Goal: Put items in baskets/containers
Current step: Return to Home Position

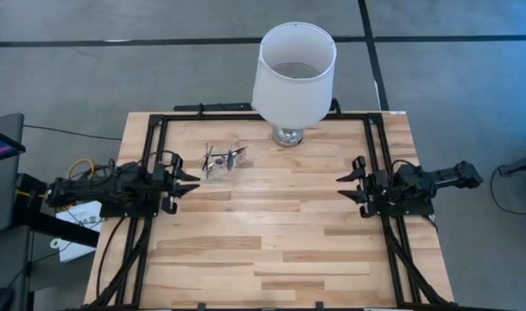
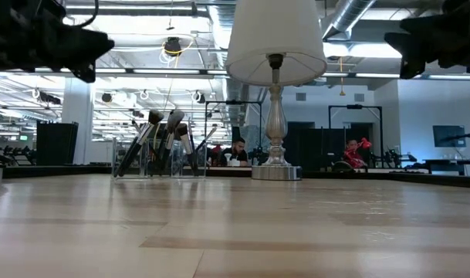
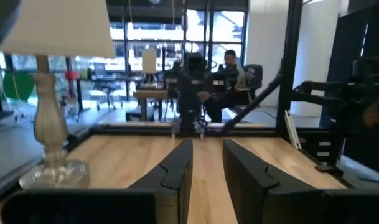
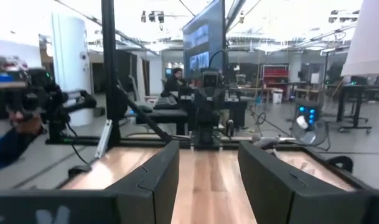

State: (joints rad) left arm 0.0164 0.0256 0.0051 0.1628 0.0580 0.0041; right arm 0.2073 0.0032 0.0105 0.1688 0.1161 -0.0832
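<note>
Left gripper (image 1: 186, 185): raised over the table's (image 1: 280, 250) left side; fingers (image 3: 174, 171) parted by a narrow gap, holding nothing.
Right gripper (image 1: 349, 187): raised over the right side, facing the left one; fingers (image 4: 157, 177) set wider apart, empty.
Case (image 2: 153, 168): clear, standing on the far-left part of the table, just ahead of the left gripper, near the lamp (image 1: 294, 69).
Brushes (image 2: 163, 139): bunched inside the case, handles down, heads up, leaning.
Lamp: white shade, at the far edge, mid-table.
</note>
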